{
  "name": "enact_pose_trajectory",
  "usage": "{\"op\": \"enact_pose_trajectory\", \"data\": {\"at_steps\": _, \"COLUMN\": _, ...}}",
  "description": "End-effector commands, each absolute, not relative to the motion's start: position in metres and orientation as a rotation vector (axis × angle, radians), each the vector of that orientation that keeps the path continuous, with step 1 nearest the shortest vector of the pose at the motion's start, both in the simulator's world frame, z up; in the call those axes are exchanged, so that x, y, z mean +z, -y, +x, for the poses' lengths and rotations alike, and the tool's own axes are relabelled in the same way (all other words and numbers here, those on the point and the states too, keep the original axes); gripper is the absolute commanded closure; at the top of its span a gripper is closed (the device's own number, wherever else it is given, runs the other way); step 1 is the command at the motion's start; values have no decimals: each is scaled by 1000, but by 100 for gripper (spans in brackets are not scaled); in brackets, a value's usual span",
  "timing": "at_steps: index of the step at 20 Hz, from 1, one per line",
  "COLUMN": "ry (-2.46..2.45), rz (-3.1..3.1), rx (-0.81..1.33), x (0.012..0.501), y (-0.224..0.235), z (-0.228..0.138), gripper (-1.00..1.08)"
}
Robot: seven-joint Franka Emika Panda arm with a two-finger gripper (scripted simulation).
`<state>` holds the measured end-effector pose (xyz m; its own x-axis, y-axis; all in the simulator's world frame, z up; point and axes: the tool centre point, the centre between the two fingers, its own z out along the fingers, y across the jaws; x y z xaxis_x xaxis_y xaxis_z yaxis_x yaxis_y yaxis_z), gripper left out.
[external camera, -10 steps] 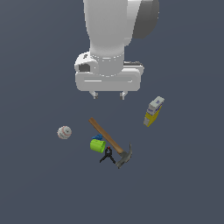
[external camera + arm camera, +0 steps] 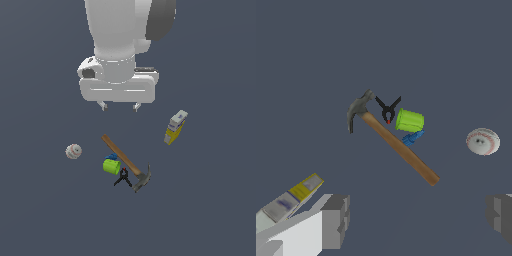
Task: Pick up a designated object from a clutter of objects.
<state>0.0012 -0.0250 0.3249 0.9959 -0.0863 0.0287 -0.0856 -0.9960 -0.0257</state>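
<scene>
**A:** Start at the exterior view's left. What lies there?

**B:** A white baseball (image 2: pixel 73 151) with red stitching, alone on the dark grey desk (image 2: pixel 210 210), well apart from the rest.

**A:** And moving right?

**B:** A tight cluster. The lime-green cup (image 2: pixel 111 166) lies on its side just beside the hammer's handle, with something small and blue (image 2: pixel 412 137) at its edge; what that is I cannot tell. A small black clamp (image 2: pixel 123 177) with a red spot sits just below the cup, close against the handle.

**A:** The hammer itself?

**B:** The claw hammer (image 2: pixel 126 162) lies flat and runs diagonally: the brown wooden handle's free end points up toward the arm, and the dark grey head rests at the lower end, toward the exterior view's right. It is the longest thing there. Nothing grips it.

**A:** Further right?

**B:** A yellow-and-white box (image 2: pixel 175 127), tilted, standing apart from the cluster.

**A:** Where is the gripper?

**B:** The gripper (image 2: pixel 119 106) hangs above the desk, over the handle's free end, clear of every object. In the wrist view the hammer lies across the middle, head near the clamp, with the cup beside the handle.

**A:** And the fingers?

**B:** The fingers (image 2: pixel 336 220) stand wide apart with nothing between them; one grey pad shows at each side of the wrist view.
</scene>
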Motion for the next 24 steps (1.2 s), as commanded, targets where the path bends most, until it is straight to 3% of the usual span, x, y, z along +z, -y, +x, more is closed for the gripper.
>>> {"op": "enact_pose_trajectory", "data": {"at_steps": 1, "ry": -158, "rz": -3108, "rx": -52, "x": 328, "y": 28, "z": 1, "gripper": -92}}
{"op": "enact_pose_trajectory", "data": {"at_steps": 13, "ry": -22, "rz": -3125, "rx": -45, "x": 294, "y": 26, "z": 9, "gripper": -92}}
{"op": "enact_pose_trajectory", "data": {"at_steps": 24, "ry": 386, "rz": -3122, "rx": -23, "x": 192, "y": 21, "z": 21, "gripper": -92}}
